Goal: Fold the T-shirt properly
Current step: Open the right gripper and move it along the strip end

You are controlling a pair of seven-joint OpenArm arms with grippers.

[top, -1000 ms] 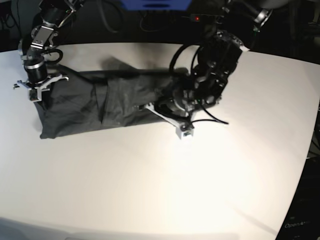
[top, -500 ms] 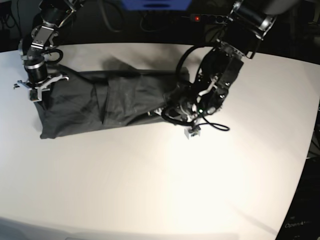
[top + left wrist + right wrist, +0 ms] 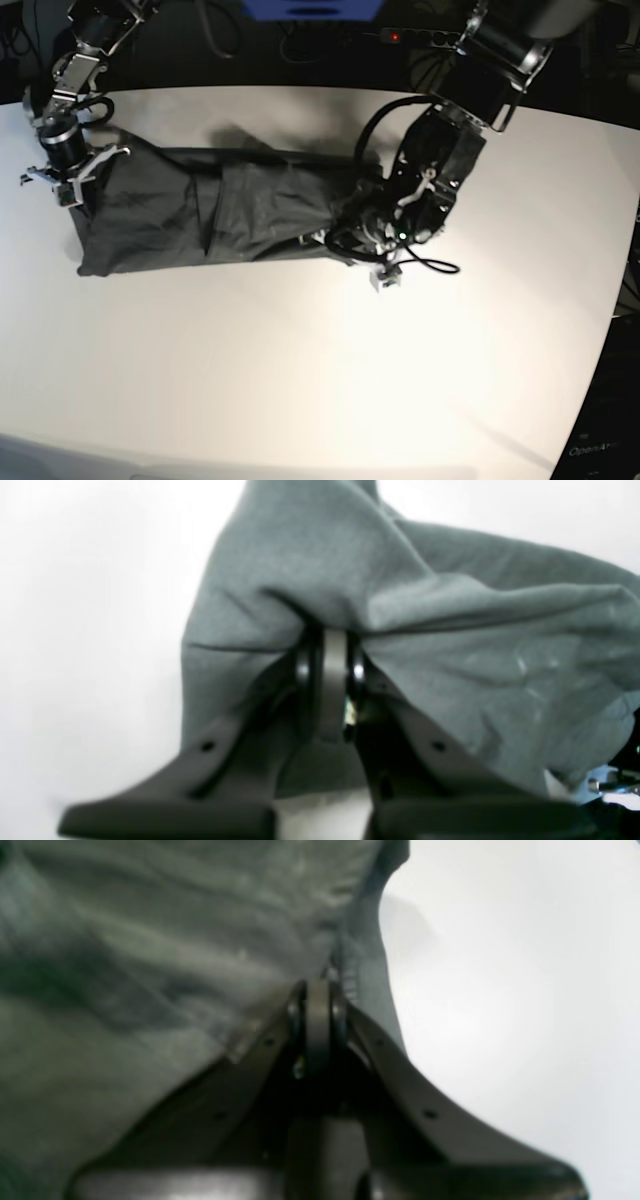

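The white desk (image 3: 300,370) fills the base view, bare and brightly lit across its near half. On its far half, from about nine o'clock toward the centre, lies the T-shirt (image 3: 200,210) — a dark charcoal-grey garment already gathered into a long, low band that runs across the view. Its fabric is soft and heavily wrinkled, with a raised fold standing near the middle of the band and flatter, creased cloth toward the nine o'clock end. No print shows on it.

The left arm reaches in from one o'clock and bends down to the three o'clock end of the band. There the left gripper (image 3: 327,652) has its fingers (image 3: 302,670) pressed together on a pinch of T-shirt fabric; in the left wrist view the cloth bunches at the fingertips and drapes away in grey folds, lifted clear of the desk at that point. A small white block sits on this arm just beside the garment's edge, at about four o'clock from the pinch.

The right arm comes in from eleven o'clock. The right gripper (image 3: 62,180) sits at the ten o'clock corner of the band, and in the right wrist view its fingers (image 3: 295,1010) are closed tight on the garment's edge — a stitched hem runs up from the fingertips, with white desk beyond it.
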